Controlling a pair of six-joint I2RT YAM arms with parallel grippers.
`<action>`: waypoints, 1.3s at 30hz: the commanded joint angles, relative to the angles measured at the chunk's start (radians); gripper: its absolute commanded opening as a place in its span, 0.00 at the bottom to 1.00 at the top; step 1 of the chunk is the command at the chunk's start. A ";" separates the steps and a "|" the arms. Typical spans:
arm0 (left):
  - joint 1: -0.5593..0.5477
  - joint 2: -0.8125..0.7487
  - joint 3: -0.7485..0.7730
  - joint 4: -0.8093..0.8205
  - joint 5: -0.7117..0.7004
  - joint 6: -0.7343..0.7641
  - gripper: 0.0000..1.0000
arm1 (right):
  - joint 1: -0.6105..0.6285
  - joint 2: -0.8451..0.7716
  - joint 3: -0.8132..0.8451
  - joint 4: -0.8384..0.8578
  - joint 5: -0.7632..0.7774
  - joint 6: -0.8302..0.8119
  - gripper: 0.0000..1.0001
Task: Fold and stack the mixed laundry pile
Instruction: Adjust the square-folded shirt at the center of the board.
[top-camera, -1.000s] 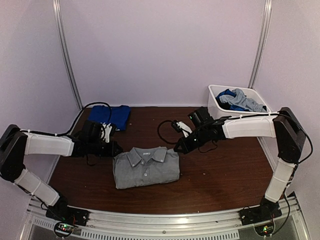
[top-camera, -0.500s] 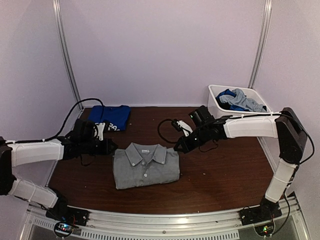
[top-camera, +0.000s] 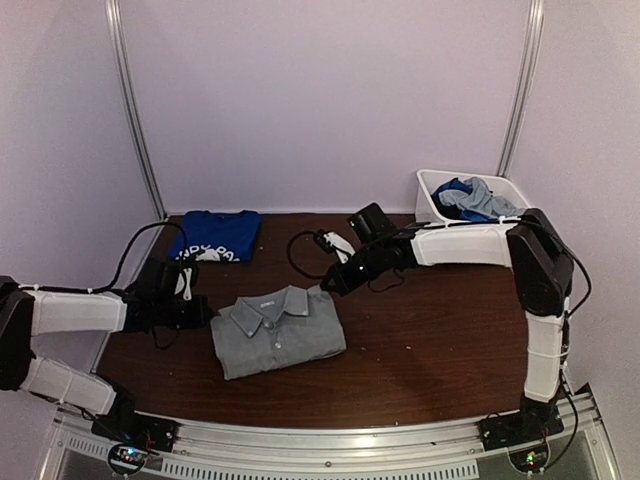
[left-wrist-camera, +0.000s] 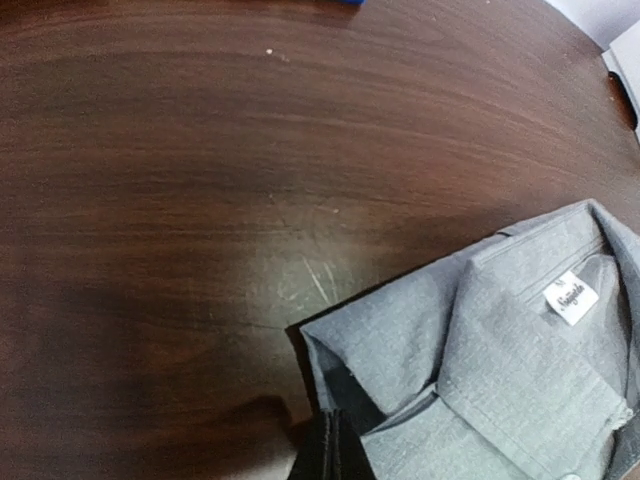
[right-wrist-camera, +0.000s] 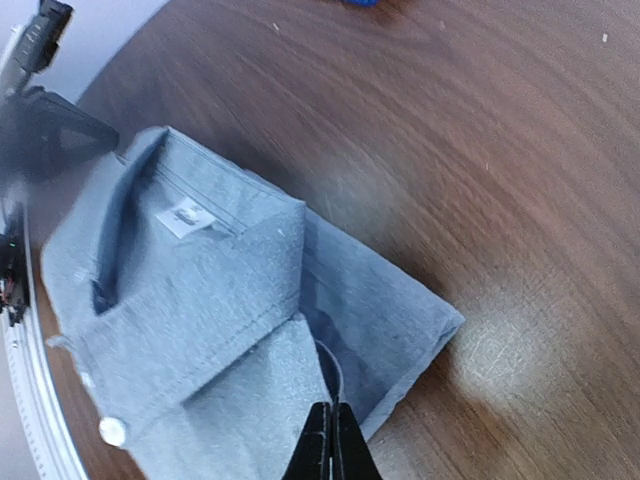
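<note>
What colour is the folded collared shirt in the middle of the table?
Light grey. The shirt shows best in the right wrist view.

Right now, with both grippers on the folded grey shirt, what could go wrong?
1. The left gripper and right gripper each seem to pinch only a thin edge at a top corner of the grey shirt. The layers underneath may slip free, and the fold could open.
2. The shirt lies skewed on the table, so uneven pulling by the two arms could twist or stretch it.
</note>
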 joint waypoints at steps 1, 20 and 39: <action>0.018 0.113 0.008 0.179 0.004 -0.014 0.00 | -0.002 0.107 0.018 -0.010 0.087 -0.011 0.00; 0.020 0.105 0.159 0.082 0.015 0.108 0.00 | -0.007 -0.137 -0.219 0.026 0.126 0.028 0.00; 0.020 0.239 0.248 0.164 0.014 0.119 0.44 | -0.067 -0.075 -0.069 -0.011 0.211 0.024 0.49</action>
